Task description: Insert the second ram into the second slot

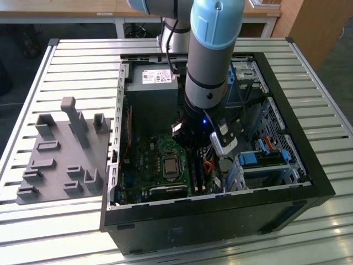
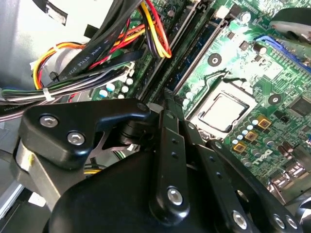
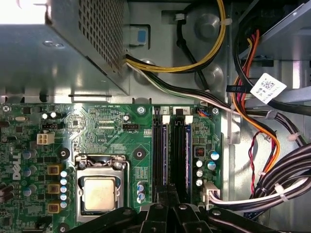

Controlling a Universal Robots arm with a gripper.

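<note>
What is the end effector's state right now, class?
End effector: fingers close together over the RAM slots; whether it holds a stick cannot be told.

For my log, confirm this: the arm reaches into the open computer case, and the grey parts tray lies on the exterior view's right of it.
Wrong side: the exterior view shows the grey parts tray on its left of the open computer case. The arm does reach into the case.

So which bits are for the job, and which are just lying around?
For the job:
black robot gripper
long thin blue ram stick

Just lying about:
grey plastic holder plate
coloured cable bundle
square silver processor socket
</note>
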